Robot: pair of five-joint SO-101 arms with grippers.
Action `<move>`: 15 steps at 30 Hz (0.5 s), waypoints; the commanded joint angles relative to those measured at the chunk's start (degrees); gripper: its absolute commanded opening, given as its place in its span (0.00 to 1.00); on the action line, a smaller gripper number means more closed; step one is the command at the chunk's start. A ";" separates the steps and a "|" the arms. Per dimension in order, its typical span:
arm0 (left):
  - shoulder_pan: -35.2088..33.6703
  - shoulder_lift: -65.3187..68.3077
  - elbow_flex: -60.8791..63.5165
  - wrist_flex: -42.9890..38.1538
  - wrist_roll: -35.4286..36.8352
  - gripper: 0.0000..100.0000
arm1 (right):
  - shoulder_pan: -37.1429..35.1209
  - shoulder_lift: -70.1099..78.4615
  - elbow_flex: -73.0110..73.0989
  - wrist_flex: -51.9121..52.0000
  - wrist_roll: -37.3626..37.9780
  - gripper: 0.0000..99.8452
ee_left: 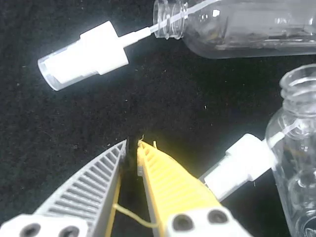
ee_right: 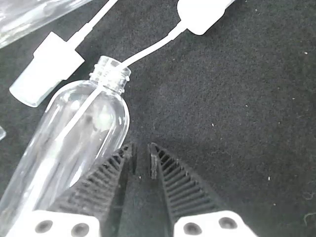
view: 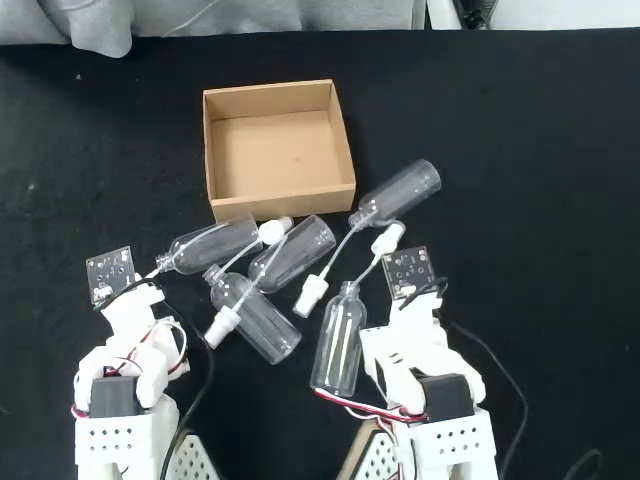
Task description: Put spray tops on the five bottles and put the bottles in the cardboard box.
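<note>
Left hand (ee_left: 132,145): note grey and yellow fingers drawn together to a thin slit, gripping nothing; hangs low over black tabletop (ee_left: 74,128). See first spray top (ee_left: 84,54) ahead of fingertips, dip tube running into neck of lying bottle (ee_left: 237,24), cap not seated; see second spray top (ee_left: 242,165) just beside yellow finger, next to upright-looking open neck of another bottle (ee_left: 296,148).

Right hand (ee_right: 140,148): note black fingers likewise nearly closed, holding nothing; sits just beside shoulder of clear bottle (ee_right: 74,143). Trace thin tube from its open neck out to white spray top (ee_right: 202,12) lying apart from neck; log third spray top (ee_right: 47,69) close by same neck.

High view: count five bottles (view: 338,338) on their sides, clustered between both arms and cardboard box (view: 345,140); find all five outside box, two lying near its front wall, one off its front right corner. Record box open, upright, at centre of tabletop beyond cluster; see tops loose among bottles, tubes leading to necks.
</note>
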 commanded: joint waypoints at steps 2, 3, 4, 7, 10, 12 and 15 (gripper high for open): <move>0.22 -0.79 1.27 0.26 -0.18 0.03 | 1.23 -5.58 -0.31 0.35 0.35 0.01; 0.22 -0.79 1.27 0.26 -0.18 0.03 | 1.23 -5.58 -0.31 0.35 0.35 0.01; 0.22 -0.79 1.27 0.26 -0.18 0.03 | 1.23 -5.58 -0.31 0.35 0.35 0.01; 0.22 -0.79 1.27 0.26 -0.18 0.03 | 1.23 -5.58 -0.31 0.35 0.35 0.01; 0.22 -0.79 1.27 0.26 -0.18 0.03 | 1.23 -5.58 -0.31 0.35 0.35 0.01; 0.22 -0.79 1.27 0.26 -0.18 0.03 | 1.05 -5.58 -0.31 0.35 0.35 0.01; 0.22 -0.79 1.27 0.26 -0.18 0.03 | 0.88 -5.58 -0.22 0.35 0.35 0.01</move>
